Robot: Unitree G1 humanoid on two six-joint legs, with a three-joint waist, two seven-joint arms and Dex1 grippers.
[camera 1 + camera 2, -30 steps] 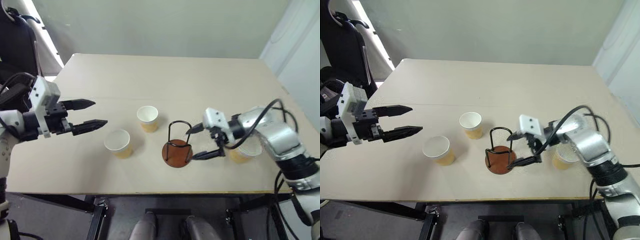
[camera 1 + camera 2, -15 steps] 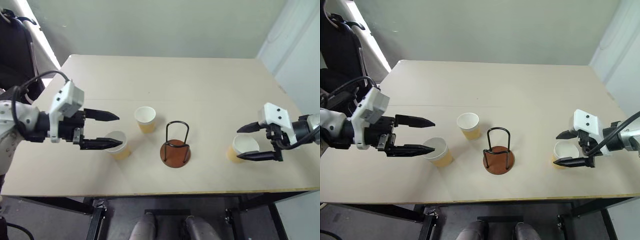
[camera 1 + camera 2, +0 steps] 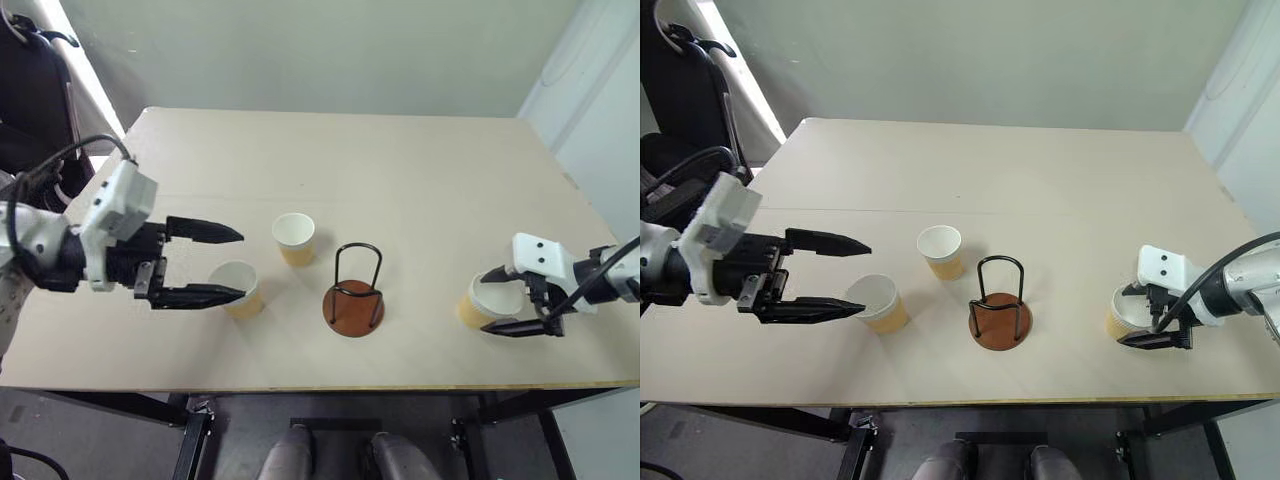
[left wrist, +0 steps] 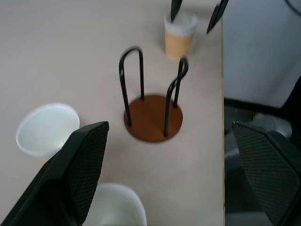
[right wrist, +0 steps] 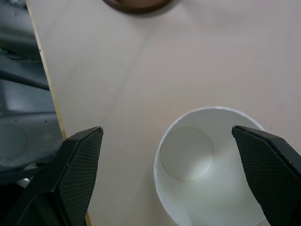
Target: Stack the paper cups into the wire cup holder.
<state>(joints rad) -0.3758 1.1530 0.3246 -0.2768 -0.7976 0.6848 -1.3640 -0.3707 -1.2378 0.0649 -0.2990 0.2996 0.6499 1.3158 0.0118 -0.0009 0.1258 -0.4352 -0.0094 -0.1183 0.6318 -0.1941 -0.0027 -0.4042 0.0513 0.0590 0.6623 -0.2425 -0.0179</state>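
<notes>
The right pincer [image 3: 1153, 315] stands wide, its fingers either side of the right cup [image 3: 1125, 312] near the counter's front edge, not yet closed on it. The left pincer [image 3: 232, 264] is wide as well, level above the counter, with the left cup [image 3: 237, 287] just beside its lower finger and nothing held. A third cup [image 3: 294, 238] stands upright a little further back, between that cup and the holder [image 3: 354, 290]. The holder sits mid-counter with its wire loops empty, well apart from the right cup.

The task looks to be at its first pick, with no cup stacked. The next move calls for the right pincer to close gently on the thin wall, lift, and carry the cup over the loops.

The counter [image 3: 400, 180] is pale beige and plain. Behind it is a bare greenish wall, with a white panel at the right.
</notes>
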